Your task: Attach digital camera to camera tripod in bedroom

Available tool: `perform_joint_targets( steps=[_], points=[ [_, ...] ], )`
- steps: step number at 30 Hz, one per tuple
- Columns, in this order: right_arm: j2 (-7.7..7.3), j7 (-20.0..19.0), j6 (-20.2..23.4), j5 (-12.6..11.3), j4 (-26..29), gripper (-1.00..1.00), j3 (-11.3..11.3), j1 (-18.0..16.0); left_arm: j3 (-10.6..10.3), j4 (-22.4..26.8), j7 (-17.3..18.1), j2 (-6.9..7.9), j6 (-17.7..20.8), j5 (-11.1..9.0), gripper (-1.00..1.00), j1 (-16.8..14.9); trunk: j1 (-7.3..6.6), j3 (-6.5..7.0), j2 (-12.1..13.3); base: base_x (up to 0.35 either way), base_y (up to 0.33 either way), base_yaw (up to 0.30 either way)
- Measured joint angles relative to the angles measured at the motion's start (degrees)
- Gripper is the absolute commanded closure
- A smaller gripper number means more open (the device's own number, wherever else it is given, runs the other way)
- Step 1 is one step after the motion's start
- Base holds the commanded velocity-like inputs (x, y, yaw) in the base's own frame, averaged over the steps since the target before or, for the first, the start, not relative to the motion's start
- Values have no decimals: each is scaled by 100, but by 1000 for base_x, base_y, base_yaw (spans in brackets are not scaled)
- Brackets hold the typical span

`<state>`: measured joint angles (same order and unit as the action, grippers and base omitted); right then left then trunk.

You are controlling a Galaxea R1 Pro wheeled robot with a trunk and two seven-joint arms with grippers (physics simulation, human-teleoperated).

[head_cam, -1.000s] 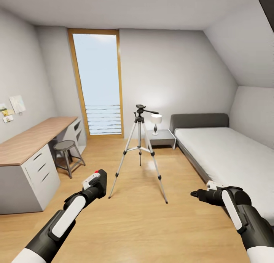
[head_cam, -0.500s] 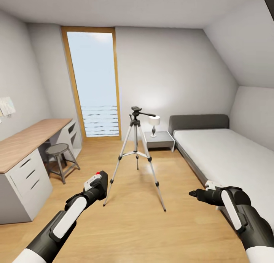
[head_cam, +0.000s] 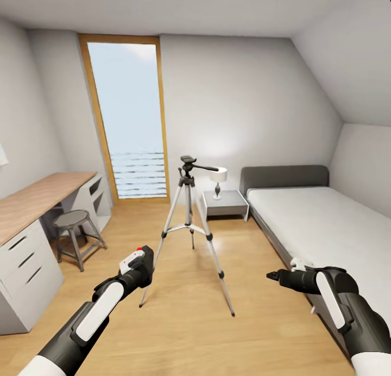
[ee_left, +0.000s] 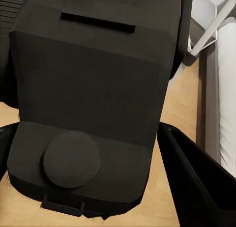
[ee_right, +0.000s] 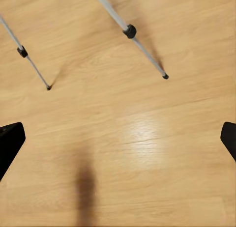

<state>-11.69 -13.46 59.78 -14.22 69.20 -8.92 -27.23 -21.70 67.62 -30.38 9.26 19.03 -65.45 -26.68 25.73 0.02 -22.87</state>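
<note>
Since the earlier head views the whole picture has slid: the window sits further left and taller, the desk [head_cam: 32, 199] has drawn toward the frame's left edge, and the camera tripod [head_cam: 187, 232] looms a little larger and nearer, which reads as the robot's base rolling forward into the bedroom and not as anything in the room shifting. Both arms keep the same pose against the frame. On the wood plank floor [head_cam: 217, 332] the tripod stands upright in the middle of the room, its long axis vertical, its black head with the pan handle well above both grippers, its near feet ahead of them and between the two arms; the bed [head_cam: 326, 224] runs along the right wall and the stool [head_cam: 73, 235] stands by the desk. The left gripper [head_cam: 142, 264] is clamped on the digital camera [ee_left: 93, 94], whose dark body sits between the fingers in the left wrist view, red button uppermost in the head view. That arm is the nearer one to the tripod, and the mount lies forward, up and slightly right of it. The right gripper [head_cam: 277, 277] has its jaws apart with nothing between them, looking down at bare floor and two tripod legs.
</note>
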Motion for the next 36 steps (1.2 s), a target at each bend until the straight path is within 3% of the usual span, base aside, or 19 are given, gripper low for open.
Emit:
perform_joint_targets(
  steps=[23,36],
  points=[
    [-4,-20,0,19,45,-100,32,0,4,-38,-5,3,1,-13,100,0,0,0,0,292,-119,3],
    [1,24,-1,78,46,-100,40,-2,14,-36,-15,3,-42,-6,100,2,0,0,0,292,-135,212]
  ],
)
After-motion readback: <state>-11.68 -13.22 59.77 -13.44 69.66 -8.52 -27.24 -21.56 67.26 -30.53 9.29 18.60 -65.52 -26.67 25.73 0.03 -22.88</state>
